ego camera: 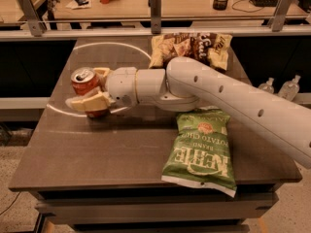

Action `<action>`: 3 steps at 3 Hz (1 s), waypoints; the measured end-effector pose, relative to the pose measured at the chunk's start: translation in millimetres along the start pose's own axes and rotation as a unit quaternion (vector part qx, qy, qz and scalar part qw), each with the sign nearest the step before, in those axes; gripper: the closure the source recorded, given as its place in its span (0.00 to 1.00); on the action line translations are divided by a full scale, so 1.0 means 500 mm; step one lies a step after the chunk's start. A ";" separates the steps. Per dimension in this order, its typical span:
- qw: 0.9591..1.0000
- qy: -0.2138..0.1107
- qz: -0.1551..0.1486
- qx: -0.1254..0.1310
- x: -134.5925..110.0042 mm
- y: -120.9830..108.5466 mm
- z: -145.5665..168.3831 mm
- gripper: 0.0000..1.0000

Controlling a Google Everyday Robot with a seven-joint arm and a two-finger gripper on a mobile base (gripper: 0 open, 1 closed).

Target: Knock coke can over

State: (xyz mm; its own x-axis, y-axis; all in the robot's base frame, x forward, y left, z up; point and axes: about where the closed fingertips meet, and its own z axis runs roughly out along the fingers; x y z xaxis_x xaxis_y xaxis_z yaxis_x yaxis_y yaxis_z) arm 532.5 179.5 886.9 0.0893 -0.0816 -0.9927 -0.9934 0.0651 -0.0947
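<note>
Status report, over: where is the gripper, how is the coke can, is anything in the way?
Gripper at coke can, touching it. Can looks tilted, not flat. Green chip bag and brown chip bag lie well clear.
</note>
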 end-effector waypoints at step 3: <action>0.977 0.193 -0.083 -0.012 -0.145 -0.107 -0.134 1.00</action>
State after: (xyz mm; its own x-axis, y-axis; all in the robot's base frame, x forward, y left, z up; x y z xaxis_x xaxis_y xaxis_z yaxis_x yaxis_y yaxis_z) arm 574.3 115.4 969.1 0.2211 -0.4594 -0.8603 -0.9692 -0.0051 -0.2464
